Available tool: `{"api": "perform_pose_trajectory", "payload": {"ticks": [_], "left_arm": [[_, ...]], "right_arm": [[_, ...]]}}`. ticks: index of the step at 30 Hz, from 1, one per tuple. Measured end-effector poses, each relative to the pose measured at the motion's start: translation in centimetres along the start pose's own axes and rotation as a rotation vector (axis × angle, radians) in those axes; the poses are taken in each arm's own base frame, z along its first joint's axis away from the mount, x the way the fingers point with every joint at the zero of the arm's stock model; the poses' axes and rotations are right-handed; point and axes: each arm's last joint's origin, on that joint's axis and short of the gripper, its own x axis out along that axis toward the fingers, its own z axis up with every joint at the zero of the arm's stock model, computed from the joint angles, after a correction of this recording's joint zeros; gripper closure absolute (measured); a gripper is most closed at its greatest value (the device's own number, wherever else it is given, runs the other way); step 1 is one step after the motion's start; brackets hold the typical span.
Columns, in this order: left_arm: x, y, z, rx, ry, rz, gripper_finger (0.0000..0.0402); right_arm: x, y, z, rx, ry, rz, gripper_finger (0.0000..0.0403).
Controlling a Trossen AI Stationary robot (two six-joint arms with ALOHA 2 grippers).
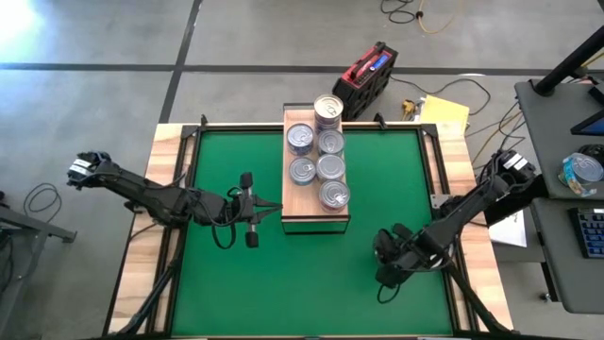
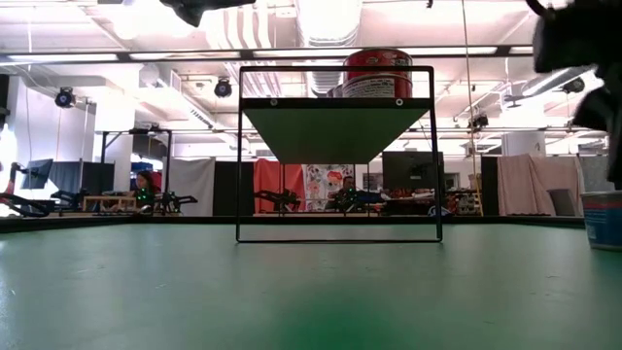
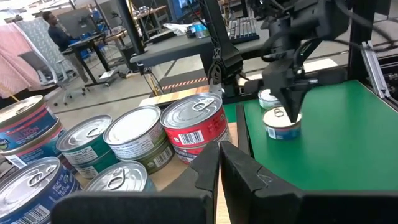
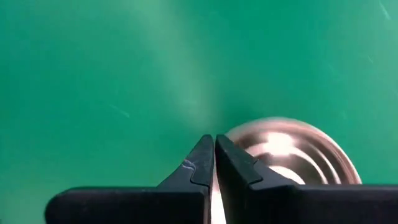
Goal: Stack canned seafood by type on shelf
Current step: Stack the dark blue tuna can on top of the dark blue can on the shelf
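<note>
Left gripper, fingers pressed together and empty, hovers at nine o'clock of the shelf in the high view; cans crowd the shelf. Right gripper sits at five o'clock. Its wrist view shows closed fingers above a silver tin on the desk.

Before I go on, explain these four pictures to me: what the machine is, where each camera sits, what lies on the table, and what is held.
Two dark robot arms work at a green mat. One picture looks straight down, one looks level across the table, and one comes from each wrist. A wooden shelf carries round cans, some stacked. The left hand is shut beside the shelf and holds nothing. The right hand is shut too, right above a can on the mat; from the left wrist, two cans show there. Whether it touches one, I cannot tell.
</note>
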Motion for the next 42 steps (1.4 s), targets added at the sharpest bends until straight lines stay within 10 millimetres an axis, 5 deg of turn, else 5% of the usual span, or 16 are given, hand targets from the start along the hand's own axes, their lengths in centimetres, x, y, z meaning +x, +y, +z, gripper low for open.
{"api": "perform_pose_trajectory", "payload": {"ticks": [6, 13, 26, 42], "left_arm": [[0.0, 0.0, 0.0, 0.0, 0.0, -0.002, 0.0401], [-0.4, -0.8, 0.1, 0.004, -0.009, -0.036, 0.0401], [-0.9, -1.7, 0.2, 0.014, -0.012, -0.077, 0.0401], [-1.0, -2.0, 0.3, 0.008, -0.015, -0.089, 0.0401]], "right_arm": [[-2.0, 1.0, 1.1, -0.049, -0.07, -0.037, 0.0394], [-5.5, -1.1, 1.0, 0.077, 0.013, -0.309, 0.0394], [-2.7, -2.7, -1.2, 0.195, 0.216, -0.408, 0.0394], [-1.6, -1.8, -0.8, 0.168, 0.095, -0.282, 0.0394]]}}
